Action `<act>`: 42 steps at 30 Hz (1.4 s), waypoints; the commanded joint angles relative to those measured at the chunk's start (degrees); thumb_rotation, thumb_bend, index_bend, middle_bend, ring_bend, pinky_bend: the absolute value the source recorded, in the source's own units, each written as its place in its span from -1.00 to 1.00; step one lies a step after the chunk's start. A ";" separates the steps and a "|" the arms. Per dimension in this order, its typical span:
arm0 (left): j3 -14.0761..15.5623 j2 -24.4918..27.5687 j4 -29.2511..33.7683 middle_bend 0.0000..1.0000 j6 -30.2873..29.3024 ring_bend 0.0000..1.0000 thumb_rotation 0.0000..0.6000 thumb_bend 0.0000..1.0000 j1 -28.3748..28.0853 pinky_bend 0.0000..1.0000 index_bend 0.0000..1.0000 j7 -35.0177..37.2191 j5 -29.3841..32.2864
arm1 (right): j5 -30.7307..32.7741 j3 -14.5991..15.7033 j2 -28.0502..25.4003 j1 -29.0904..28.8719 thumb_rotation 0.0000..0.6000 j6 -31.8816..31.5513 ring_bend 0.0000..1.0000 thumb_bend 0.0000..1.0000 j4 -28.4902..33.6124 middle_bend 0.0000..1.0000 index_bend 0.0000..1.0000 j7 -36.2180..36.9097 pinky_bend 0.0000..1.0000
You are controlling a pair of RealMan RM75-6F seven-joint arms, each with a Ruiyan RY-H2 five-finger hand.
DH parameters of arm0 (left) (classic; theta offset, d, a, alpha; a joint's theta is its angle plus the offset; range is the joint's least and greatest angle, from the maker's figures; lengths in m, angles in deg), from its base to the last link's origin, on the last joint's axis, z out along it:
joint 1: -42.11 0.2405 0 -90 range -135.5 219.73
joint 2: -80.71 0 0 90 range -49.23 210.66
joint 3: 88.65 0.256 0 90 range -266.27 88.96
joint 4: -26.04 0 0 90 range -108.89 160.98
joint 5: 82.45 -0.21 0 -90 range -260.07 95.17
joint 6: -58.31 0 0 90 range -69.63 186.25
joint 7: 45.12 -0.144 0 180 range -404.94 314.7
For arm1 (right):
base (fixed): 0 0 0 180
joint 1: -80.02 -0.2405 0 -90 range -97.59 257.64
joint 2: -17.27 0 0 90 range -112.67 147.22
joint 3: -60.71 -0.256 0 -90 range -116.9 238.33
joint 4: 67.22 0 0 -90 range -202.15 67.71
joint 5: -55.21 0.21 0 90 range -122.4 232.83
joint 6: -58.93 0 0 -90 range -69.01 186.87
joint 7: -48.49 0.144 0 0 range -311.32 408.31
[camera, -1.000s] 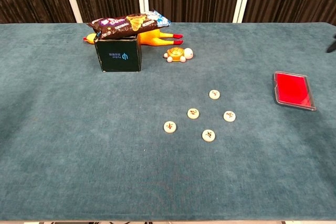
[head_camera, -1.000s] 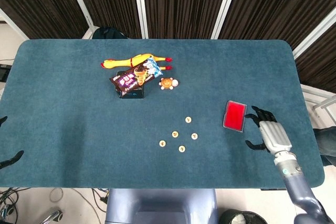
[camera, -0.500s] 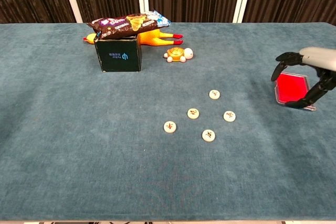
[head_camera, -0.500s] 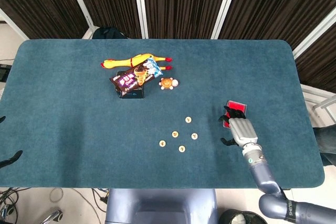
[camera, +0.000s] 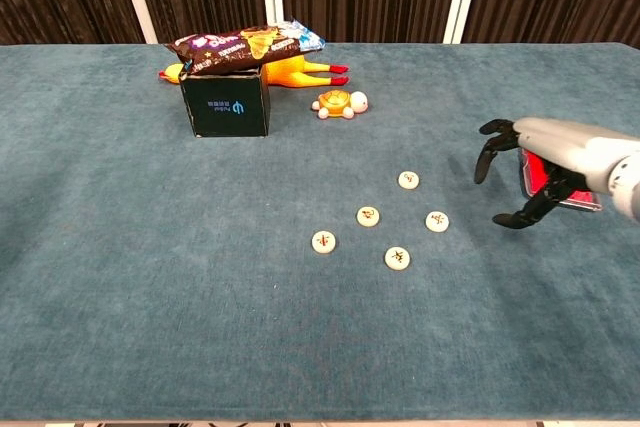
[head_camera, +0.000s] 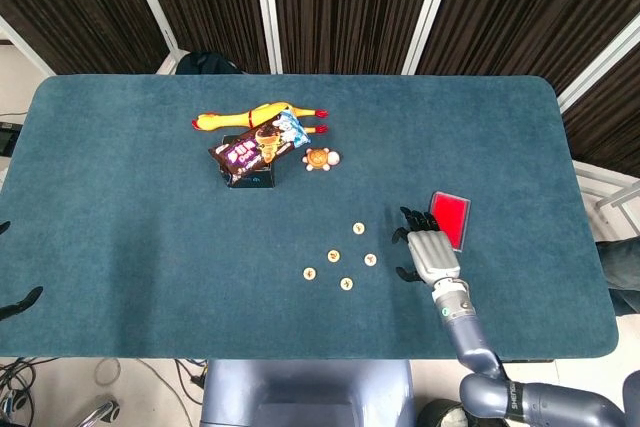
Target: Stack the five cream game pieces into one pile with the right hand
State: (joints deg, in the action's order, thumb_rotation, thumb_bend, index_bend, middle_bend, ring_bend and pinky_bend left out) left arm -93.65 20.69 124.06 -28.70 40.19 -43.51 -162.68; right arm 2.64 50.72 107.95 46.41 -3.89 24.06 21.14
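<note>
No stacking done: five cream game pieces (head_camera: 340, 257) are lying apart on the surface (head_camera: 120, 247). Right robot hand (head_camera: 428, 249) is hovering nearby, fingers spread, empty.

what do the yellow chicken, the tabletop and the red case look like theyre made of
Yellow chicken: probably rubber or soft vinyl; smooth, glossy, moulded toy shape.
Tabletop: teal fabric, felt or short-pile carpet by its matte, fuzzy, mottled surface.
Red case: likely hard plastic; flat, shiny red face with what looks like a clear rim in the chest view, though too small to be sure.
</note>
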 commanded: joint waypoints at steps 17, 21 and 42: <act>-0.21 0.10 -0.06 -1.00 0.28 -1.00 1.00 -0.71 -0.03 -0.86 -0.74 0.35 0.56 | 1.46 -0.33 4.74 -1.99 1.00 0.16 -1.00 -0.38 -3.00 -1.00 -0.16 -2.13 -1.00; -0.22 0.08 -0.07 -1.00 0.33 -1.00 1.00 -0.71 -0.06 -0.86 -0.74 0.27 0.59 | 1.41 -0.23 5.29 -2.35 1.00 0.31 -1.00 -0.37 -3.20 -1.00 -0.13 -2.56 -1.00; -0.44 -0.02 -0.20 -1.00 0.38 -1.00 1.00 -0.70 -0.07 -0.86 -0.74 0.38 1.02 | 2.76 -0.89 9.46 -4.26 1.00 0.98 -1.00 -0.35 -6.79 -1.00 -0.03 -4.43 -1.00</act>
State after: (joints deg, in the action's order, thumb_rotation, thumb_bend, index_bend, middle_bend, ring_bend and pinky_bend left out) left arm -94.09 20.67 123.85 -28.32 40.12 -43.13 -161.67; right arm 5.38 49.85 117.38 42.17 -2.93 17.28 16.73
